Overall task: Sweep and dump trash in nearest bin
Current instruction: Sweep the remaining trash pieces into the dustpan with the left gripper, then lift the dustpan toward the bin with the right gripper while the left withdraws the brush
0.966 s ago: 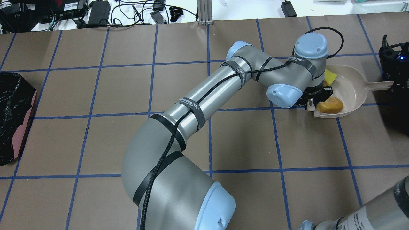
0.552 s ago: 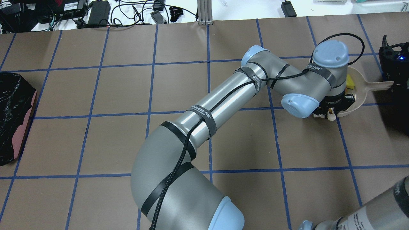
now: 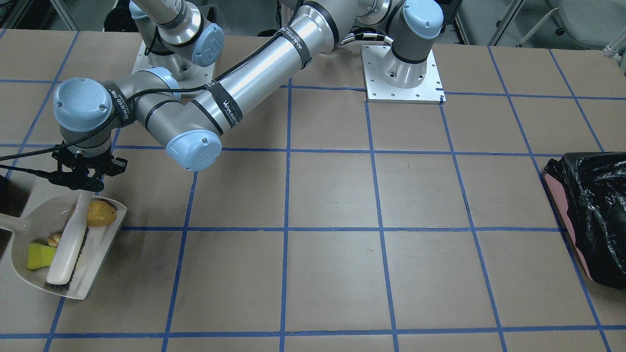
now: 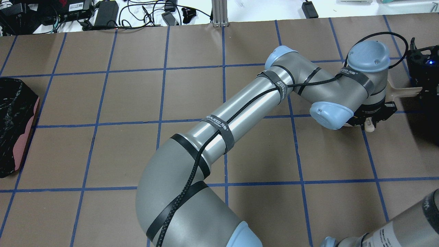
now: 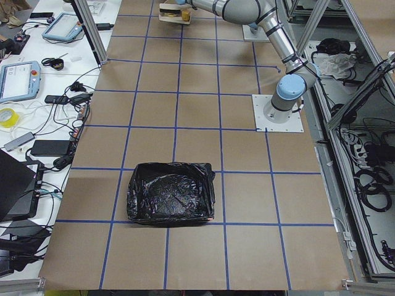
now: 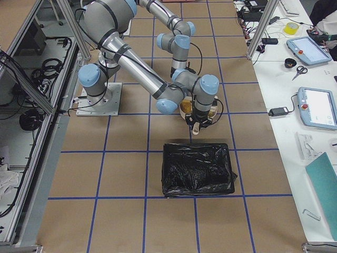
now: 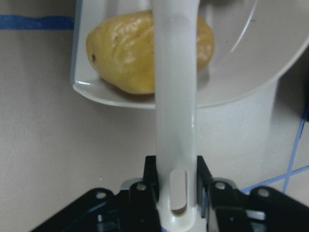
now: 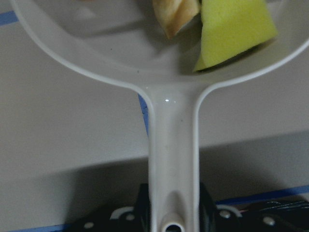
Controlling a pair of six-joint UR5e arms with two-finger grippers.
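The trash lies in a beige dustpan: a golden-brown roll, a pale pastry and a yellow sponge. My left gripper is shut on the handle of a white brush whose head lies across the pan. The left wrist view shows the handle over the roll. My right gripper is shut on the dustpan handle, with the sponge and pastry ahead. A black-bagged bin stands just beyond the pan.
A pink bin lined with a black bag sits at the far other end of the table, also in the overhead view. My left arm stretches across the table's middle. Cables and electronics lie past the far edge.
My left arm has swung further right with the brush, across the dustpan toward its handle. Its wrist now covers the pan, roll and sponge from above. The dustpan has stayed put.
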